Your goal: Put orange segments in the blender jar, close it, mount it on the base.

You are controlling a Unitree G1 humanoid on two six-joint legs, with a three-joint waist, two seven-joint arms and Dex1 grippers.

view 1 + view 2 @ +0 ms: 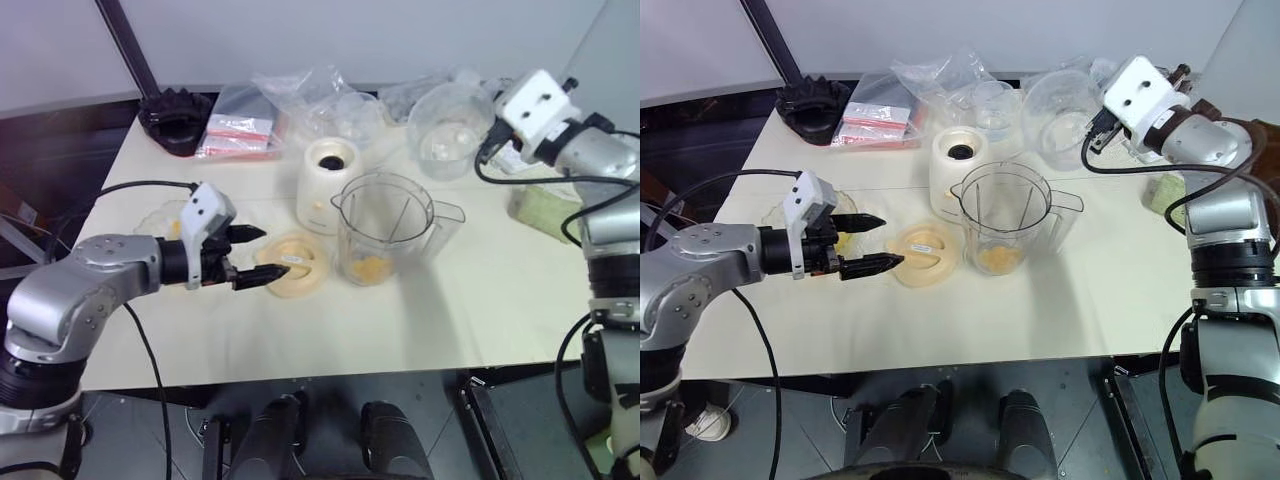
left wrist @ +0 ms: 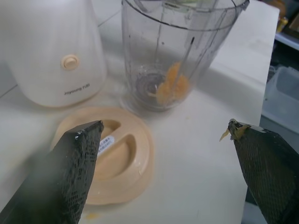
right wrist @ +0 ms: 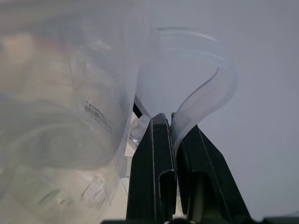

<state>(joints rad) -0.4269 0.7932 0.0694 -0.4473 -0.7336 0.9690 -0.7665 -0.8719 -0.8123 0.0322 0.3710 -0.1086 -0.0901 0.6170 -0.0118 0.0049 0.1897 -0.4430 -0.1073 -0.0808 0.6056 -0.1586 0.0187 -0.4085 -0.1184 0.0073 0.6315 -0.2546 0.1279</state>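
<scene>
Lying beside open left fingers (image 1: pixel 262 256): lid (image 1: pixel 293 263), blender jar (image 1: pixel 384 226).

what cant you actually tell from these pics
- How many orange segments lie in the blender jar: head views show a small yellow patch; in the left wrist view the jar wall blurs them.
- Which clear container the shut right gripper pinches: the right wrist view is too close, and its wrist housing hides the fingers in the head views.
- What the scalloped dish holds: the open left gripper covers part of it.
- The lid label's text: too small.
</scene>
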